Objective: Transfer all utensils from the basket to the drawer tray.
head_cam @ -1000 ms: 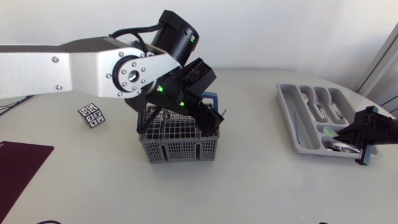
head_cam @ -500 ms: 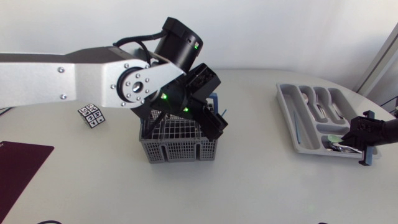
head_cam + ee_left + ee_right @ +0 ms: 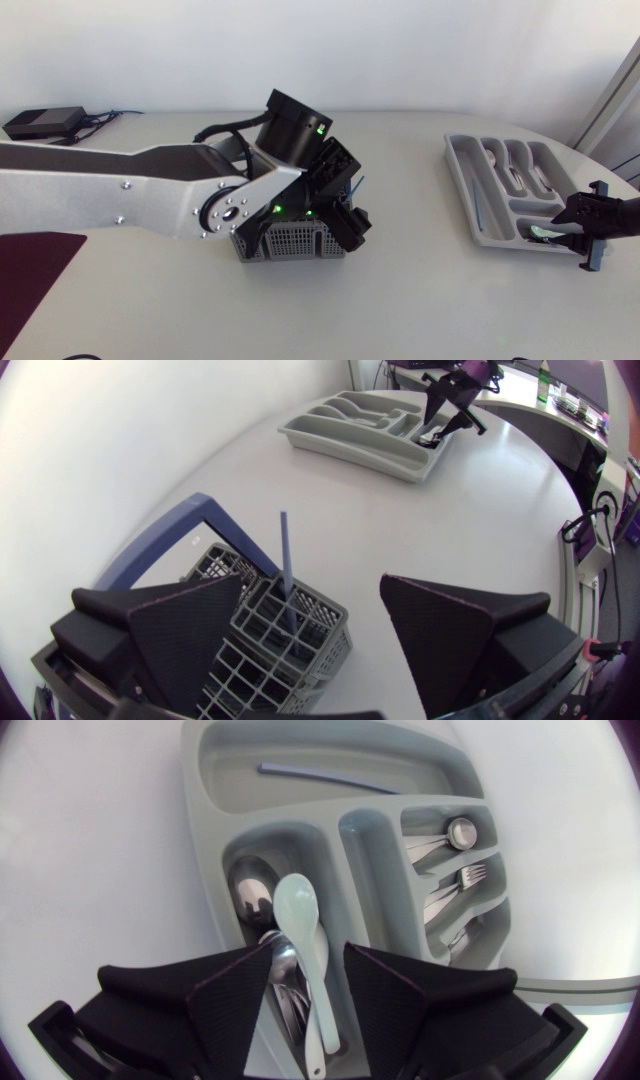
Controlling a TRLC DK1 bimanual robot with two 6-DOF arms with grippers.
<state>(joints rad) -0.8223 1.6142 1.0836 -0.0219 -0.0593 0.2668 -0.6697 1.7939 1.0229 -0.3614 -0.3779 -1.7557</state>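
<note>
Left gripper (image 3: 345, 218) is hanging over the basket (image 3: 285, 245), with the drawer tray (image 3: 470, 190) well apart. Left wrist: fingers are spreading wide around an upright blue utensil (image 3: 285, 560), likely lining up a grasp. Right wrist: right gripper (image 3: 310, 948) is standing parted over a pale spoon (image 3: 298, 905) lying in the tray, apparently released.

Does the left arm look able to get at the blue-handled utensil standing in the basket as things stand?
Probably yes. The left gripper hangs open over the basket, and the blue utensil handle stands upright between its fingers, touching neither. Nothing covers it; the basket's carrying handle arches off to one side.
</note>
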